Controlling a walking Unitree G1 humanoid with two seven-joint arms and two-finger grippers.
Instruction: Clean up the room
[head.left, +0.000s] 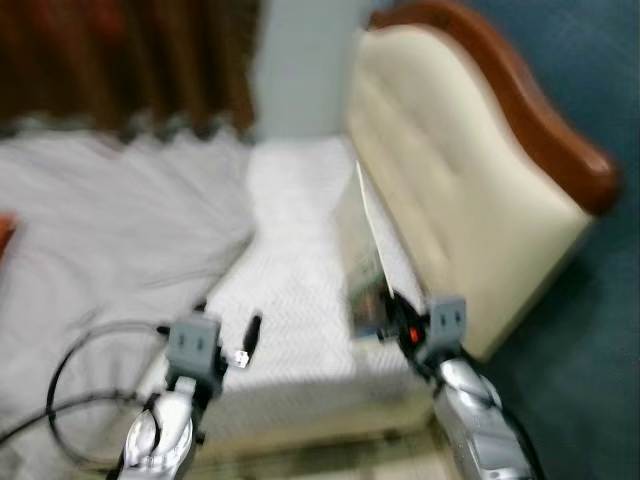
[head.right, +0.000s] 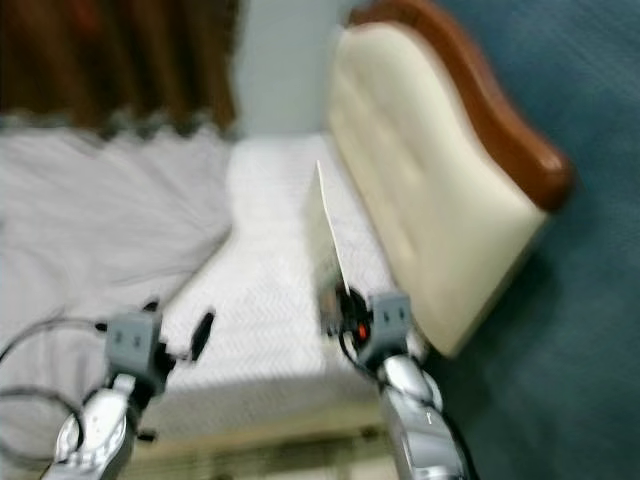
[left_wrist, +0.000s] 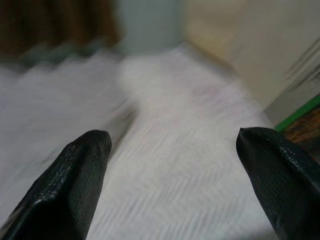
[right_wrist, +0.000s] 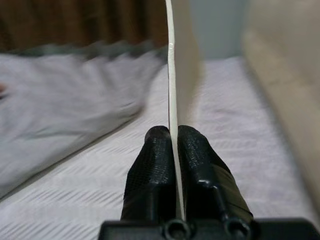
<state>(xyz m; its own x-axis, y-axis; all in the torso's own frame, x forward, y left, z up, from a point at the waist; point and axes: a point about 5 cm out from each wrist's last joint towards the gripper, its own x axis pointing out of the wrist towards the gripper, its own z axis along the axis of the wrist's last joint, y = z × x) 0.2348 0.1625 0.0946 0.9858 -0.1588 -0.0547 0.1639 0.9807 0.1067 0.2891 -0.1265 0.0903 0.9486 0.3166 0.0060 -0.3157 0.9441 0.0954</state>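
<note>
right gripper pinching a thin card upright, over the bed near the headboard | left gripper fingers spread wide, holding nothing

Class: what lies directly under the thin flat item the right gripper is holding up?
Under the flat item, pinched on edge in the right gripper, lies the bare white mattress, next to the cream headboard. Blur hides what the item's face shows.

Left pincer spread wide, right pincer clamped tight.
</note>
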